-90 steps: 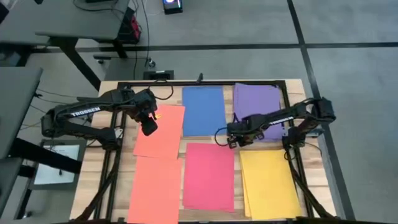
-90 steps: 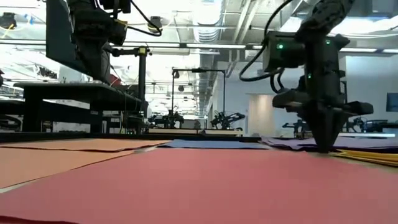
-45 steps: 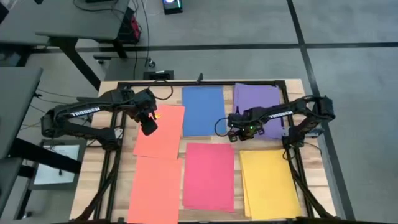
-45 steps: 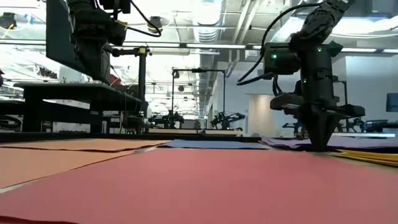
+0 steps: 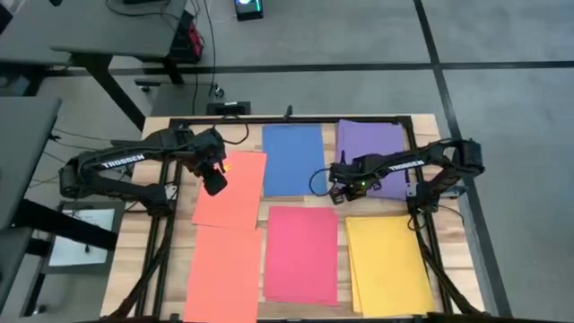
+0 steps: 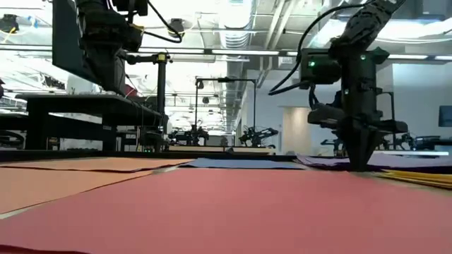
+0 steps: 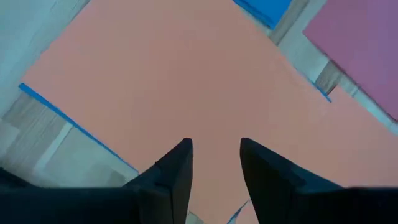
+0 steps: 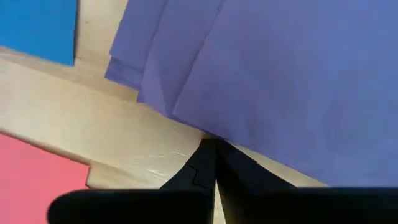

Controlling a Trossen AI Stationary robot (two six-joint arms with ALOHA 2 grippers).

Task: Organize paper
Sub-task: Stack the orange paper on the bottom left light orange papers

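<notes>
Coloured paper lies flat on the wooden table: a fanned purple stack (image 5: 372,157) at the far right, a blue sheet (image 5: 293,159) beside it, a pink-red sheet (image 5: 300,254) and yellow sheets (image 5: 386,260) nearer, and two salmon-orange sheets (image 5: 240,193) (image 5: 222,274) on the left. My right gripper (image 5: 338,196) is shut, its tips down at the purple stack's near left corner (image 8: 205,127). My left gripper (image 7: 214,146) hovers open above the far salmon-orange sheet (image 7: 186,81), touching nothing. My right gripper points straight down, its shut fingertips (image 8: 214,149) on the table right against the near edge of the top purple sheet (image 8: 214,134), close to its left corner. I cannot tell whether any paper sits between the fingers. The purple sheets lie flat.
Blue paper edges peek out from under the salmon-orange sheet. A black frame (image 5: 287,119) runs along the table's far edge and sides. Strips of bare wood (image 8: 93,124) separate the sheets.
My right gripper has moved a little toward the table's far edge, up to the purple stack's near corner, staying shut and pointed down.
</notes>
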